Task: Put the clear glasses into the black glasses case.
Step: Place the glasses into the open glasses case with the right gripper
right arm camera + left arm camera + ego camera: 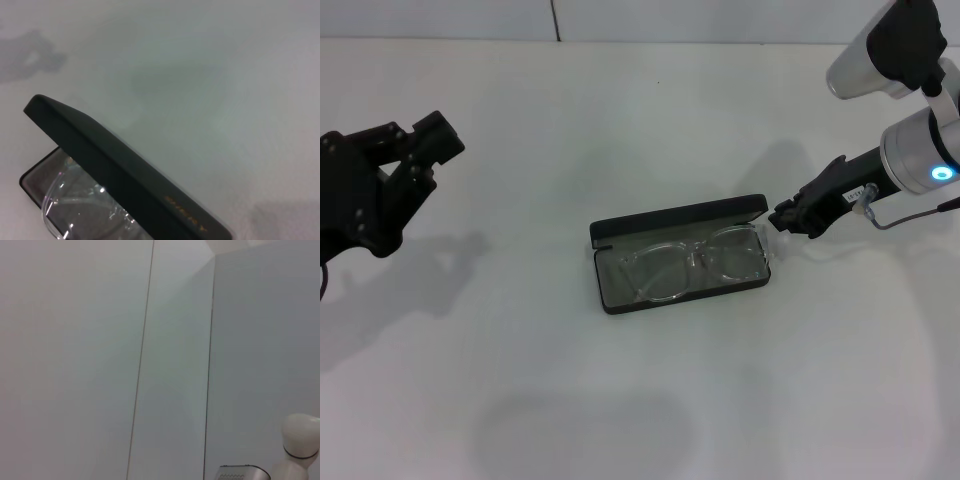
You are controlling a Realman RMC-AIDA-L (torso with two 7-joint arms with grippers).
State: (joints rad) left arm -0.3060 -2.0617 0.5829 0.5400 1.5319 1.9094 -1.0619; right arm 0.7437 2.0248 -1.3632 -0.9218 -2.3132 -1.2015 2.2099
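The black glasses case [605, 297] lies open in the middle of the white table, its lid [678, 217] raised partway along the far side. The clear glasses [690, 262] lie inside on the grey lining, lenses flat. My right gripper [787, 216] is low at the case's right end, next to the lid's corner. The right wrist view shows the lid's outer face [125, 170] with small orange lettering, and the clear glasses [75, 207] beneath it. My left gripper [425, 155] hangs nearly closed and holds nothing at the far left, well away from the case.
The white table [640, 400] extends on all sides of the case. A wall seam [556, 20] runs along the back. The left wrist view shows only pale wall panels [100, 360] and part of the robot body [300, 445].
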